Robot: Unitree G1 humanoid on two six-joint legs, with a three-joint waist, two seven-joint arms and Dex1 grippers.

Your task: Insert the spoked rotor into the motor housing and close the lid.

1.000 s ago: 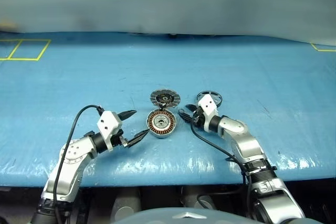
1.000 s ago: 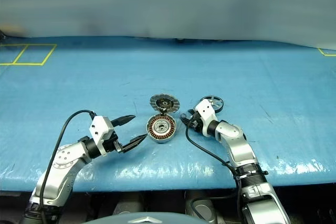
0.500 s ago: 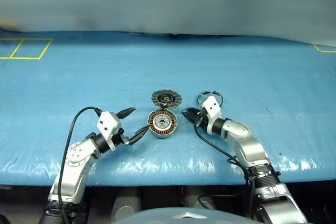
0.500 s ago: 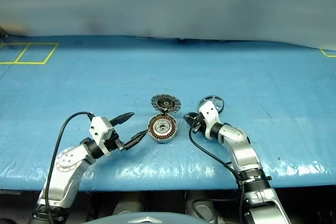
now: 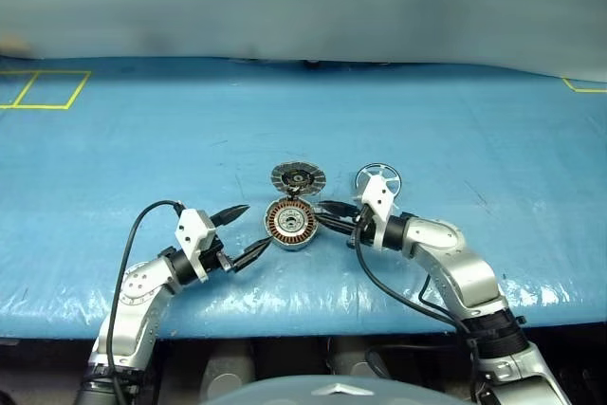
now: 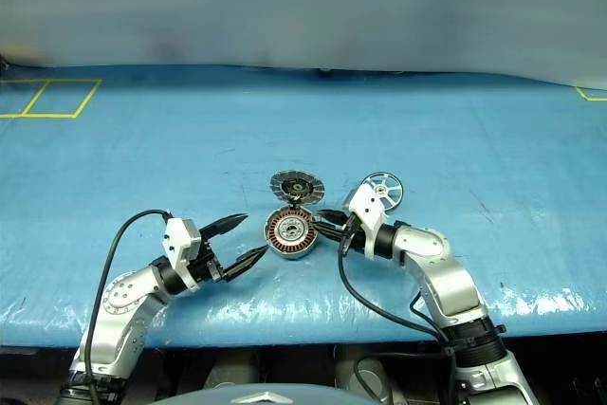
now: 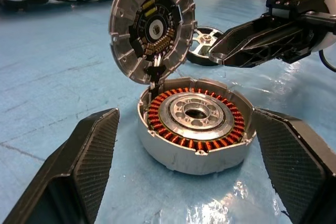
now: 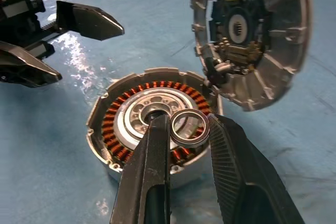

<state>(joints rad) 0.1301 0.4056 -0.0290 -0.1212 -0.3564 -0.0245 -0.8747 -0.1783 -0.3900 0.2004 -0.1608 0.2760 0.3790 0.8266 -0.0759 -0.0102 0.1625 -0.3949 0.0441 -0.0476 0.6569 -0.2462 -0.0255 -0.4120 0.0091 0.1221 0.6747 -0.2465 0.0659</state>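
Blue table (image 5: pixel 493 130), centre frame: motor housing (image 5: pixel 289 223) open, lid (image 5: pixel 298 177) upright behind, spoked rotor (image 5: pixel 379 178) lying right of the lid; left end effector (image 5: pixel 257 226) wide beside the housing, right end effector (image 5: pixel 322 222) pinching a small metal ring (image 8: pixel 190 113) over it, so best centre on the bore and lower level.

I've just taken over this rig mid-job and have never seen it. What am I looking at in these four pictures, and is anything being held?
This is a two-armed humanoid robot. The two wide pictures come from its head, looking down over a blue table. The two close-ups come from cameras on its wrists.

On the table sits the motor housing, with copper windings showing. Its hinged lid stands open behind it. The spoked rotor lies loose on the table beyond the right arm.

The left gripper is open, with its fingertips just short of the housing. The right gripper pinches a small metal ring over the housing.
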